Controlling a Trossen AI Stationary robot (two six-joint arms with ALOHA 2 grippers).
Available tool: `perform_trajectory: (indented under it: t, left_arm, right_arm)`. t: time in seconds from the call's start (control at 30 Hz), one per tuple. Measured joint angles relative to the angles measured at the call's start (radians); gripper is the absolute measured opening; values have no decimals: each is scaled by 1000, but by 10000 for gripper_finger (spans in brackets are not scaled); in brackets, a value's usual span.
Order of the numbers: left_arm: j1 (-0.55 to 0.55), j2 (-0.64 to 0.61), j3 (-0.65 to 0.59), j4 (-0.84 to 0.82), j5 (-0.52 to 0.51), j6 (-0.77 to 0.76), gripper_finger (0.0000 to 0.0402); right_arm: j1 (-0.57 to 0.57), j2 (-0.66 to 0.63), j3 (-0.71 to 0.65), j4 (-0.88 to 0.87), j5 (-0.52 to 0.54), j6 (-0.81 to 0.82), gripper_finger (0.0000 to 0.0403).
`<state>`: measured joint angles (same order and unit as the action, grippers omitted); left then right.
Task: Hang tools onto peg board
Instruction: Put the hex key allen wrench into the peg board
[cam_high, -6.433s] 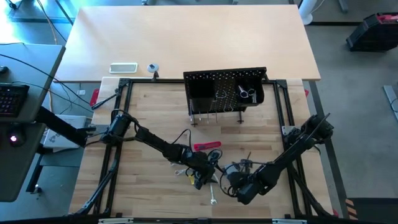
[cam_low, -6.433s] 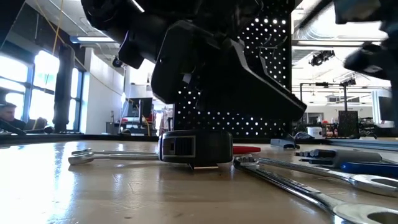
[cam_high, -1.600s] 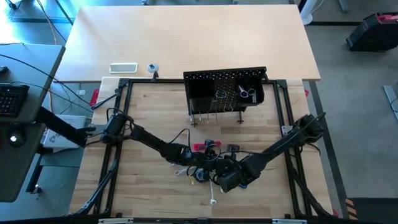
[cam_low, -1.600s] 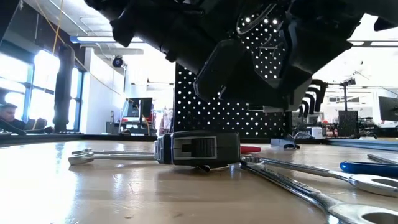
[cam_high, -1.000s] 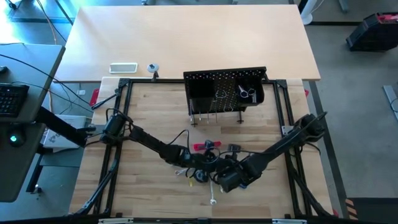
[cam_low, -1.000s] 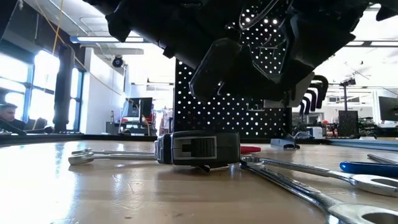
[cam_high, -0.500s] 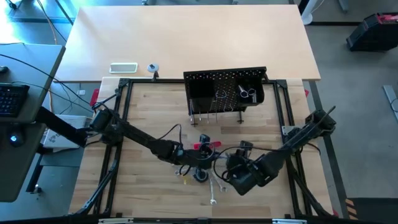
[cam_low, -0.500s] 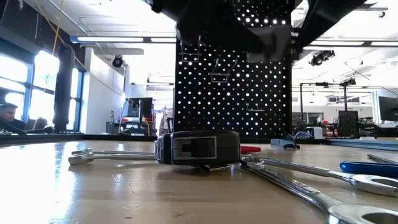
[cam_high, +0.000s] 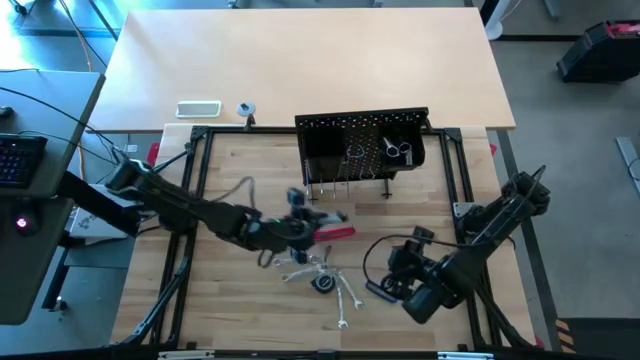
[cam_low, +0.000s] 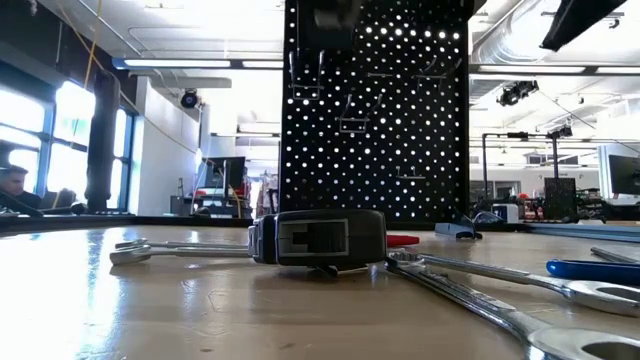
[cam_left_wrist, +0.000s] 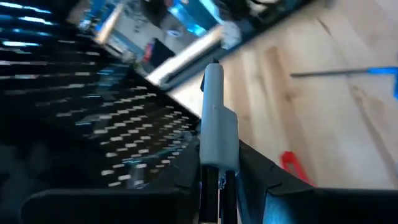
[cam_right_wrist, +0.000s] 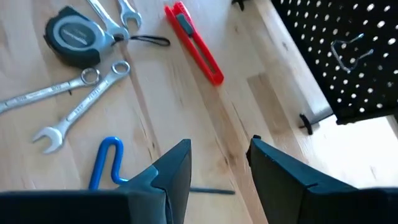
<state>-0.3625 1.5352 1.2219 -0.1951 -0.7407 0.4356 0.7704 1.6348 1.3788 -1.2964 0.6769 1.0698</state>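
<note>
Two arms show in the high view: the left gripper is in front of the peg board, the right gripper well to its side. Low view: a tape measure lies before the peg board. Left wrist view: the fingers pinch a slim grey tool. Right wrist view: the fingers stand apart, empty, above a red-handled tool, wrenches and a blue-ended key.

peg board behind, wrenches and tape measure before it
</note>
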Motion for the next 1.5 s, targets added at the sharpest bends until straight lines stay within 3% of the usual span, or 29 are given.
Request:
perform_trajectory:
  t: [0.27, 0.5, 0.7, 1.03, 1.27, 1.5]
  left_arm:
    - [13, -204, 33, 6, -37, 51, 52]
    - [33, -230, 207, -87, -42, 132, 52]
    - [104, -172, 434, -309, -43, 93, 52]
    - [260, 51, 859, -823, 130, -116, 52]
    - [320, 204, 1112, -1030, 176, -145, 52]
    - [387, 215, 1122, -1079, 256, -165, 52]
  right_arm:
    - [16, 0, 0, 2, 57, 2, 156]
    - [16, 0, 0, 8, 102, 3, 156]
    - [17, 1, 0, 34, 128, 3, 156]
    - [17, 1, 0, 47, 157, -5, 156]
    - [18, 2, 0, 60, 158, -5, 156]
    - [18, 2, -1, 71, 163, -19, 156]
